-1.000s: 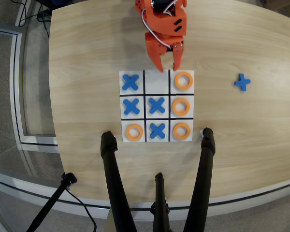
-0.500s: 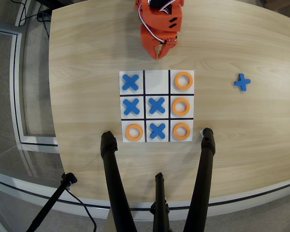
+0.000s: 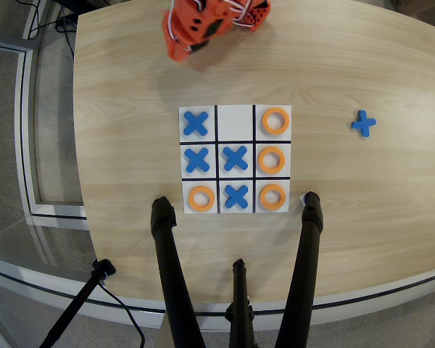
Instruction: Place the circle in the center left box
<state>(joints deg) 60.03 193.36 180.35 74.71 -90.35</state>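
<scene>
Since the earlier pictures the orange gripper (image 3: 180, 52) has pulled away from the board (image 3: 235, 159) and swung to the left in the overhead view; it now sits blurred near the far edge of the wooden table (image 3: 348, 217), well apart from the board. Because of the blur, I cannot tell if its jaws are released or clenched, and nothing is seen in them.

On the board, the circle (image 3: 270, 159) lies in the middle row, in the cell at the right end as this view shows it. Two more orange rings fill the other cells of that column, and a fourth lies in the bottom left cell. Four blue crosses fill other cells. One blue cross (image 3: 362, 123) lies alone on the table, right of the board.
</scene>
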